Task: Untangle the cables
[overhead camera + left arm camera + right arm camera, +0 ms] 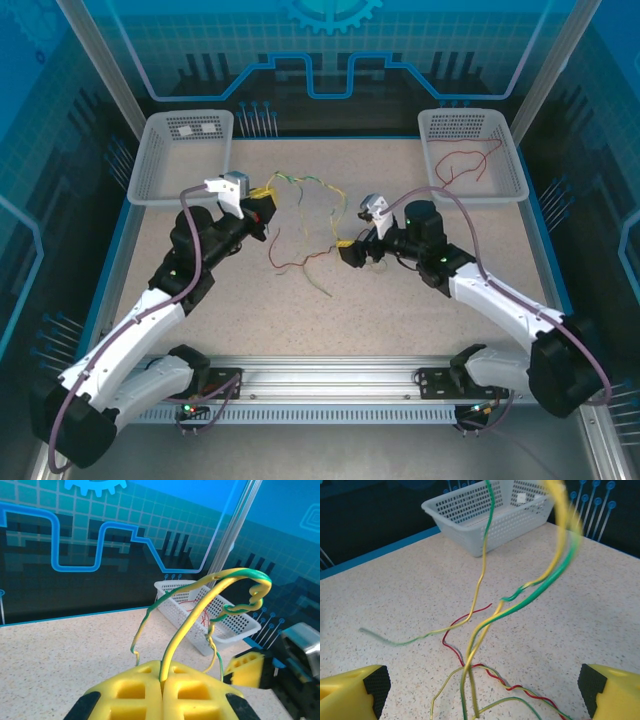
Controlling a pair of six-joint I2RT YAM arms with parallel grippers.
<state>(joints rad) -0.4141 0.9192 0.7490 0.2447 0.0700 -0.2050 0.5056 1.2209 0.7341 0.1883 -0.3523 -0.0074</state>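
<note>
The left arm (pixel 150 325) reaches forward from its base at the near left, elbow bent, wrist angled inward toward the middle of the table. The left gripper (pixel 262 208) is closed, its yellow fingers (pixel 135 692) pressed together on a yellow-green cable (pixel 173 642) that rises from between them. The right arm (pixel 500 300) stretches from the near right toward the centre, wrist low. The right gripper (pixel 352 252) is spread wide, its black pads (pixel 376 686) far apart, clamping nothing.
</note>
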